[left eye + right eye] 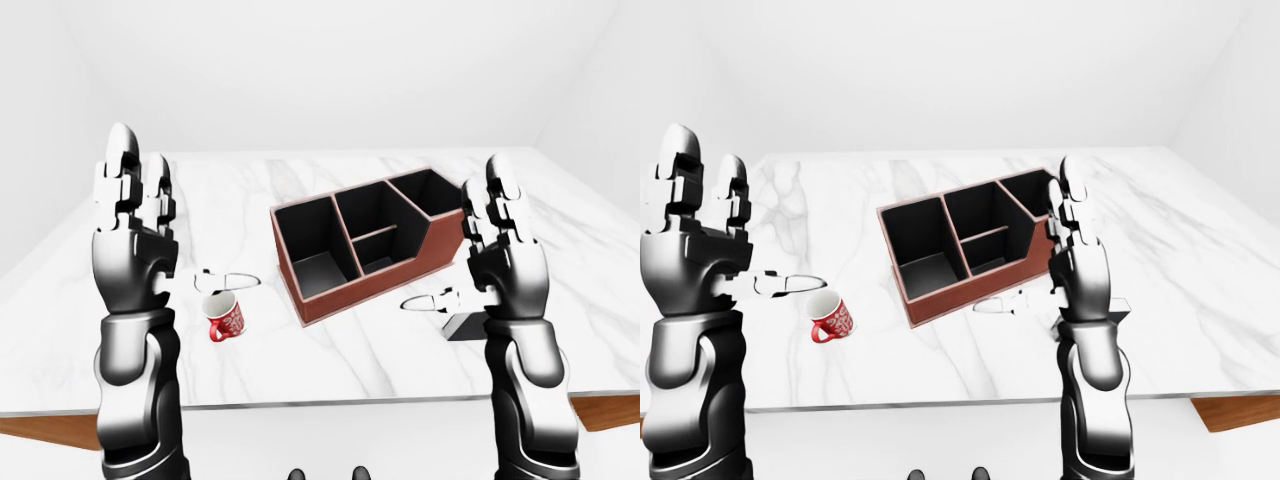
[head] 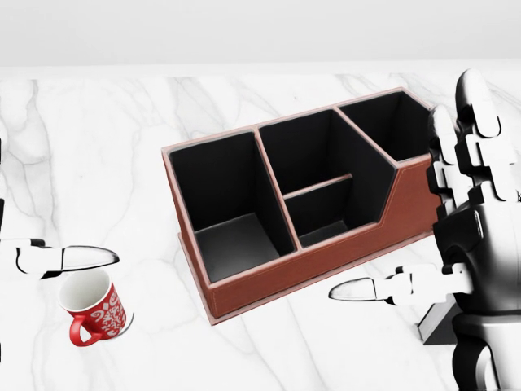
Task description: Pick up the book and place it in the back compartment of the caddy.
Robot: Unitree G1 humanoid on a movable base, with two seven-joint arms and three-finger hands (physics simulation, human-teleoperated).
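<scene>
White marble-patterned table (image 1: 330, 345): near edge runs along the bottom of the left-eye view, with a brown wooden underside showing at both lower corners. Broad bare marble lies to the left of and above the caddy in that view.

Brown leather-look caddy with black-lined compartments (image 2: 303, 198): sits skewed near the table's middle. One long compartment at its left, two smaller ones divided in the centre, and one at the top right in the head view. All compartments are open on top, with nothing visible inside.

Red ceramic mug with white pattern and white interior (image 2: 95, 308): upright, well apart from the caddy on its left, handle toward the bottom of the head view. Pattern carries no readable writing.

Dark grey flat book (image 1: 466, 325): only a corner shows, lying on the table just behind the right hand; no title legible.

Left hand (image 1: 135, 240): raised, fingers upright and spread, thumb out over the mug, holding nothing.

Right hand (image 1: 502, 255): raised beside the caddy's right end, fingers straight, thumb extended, empty.
</scene>
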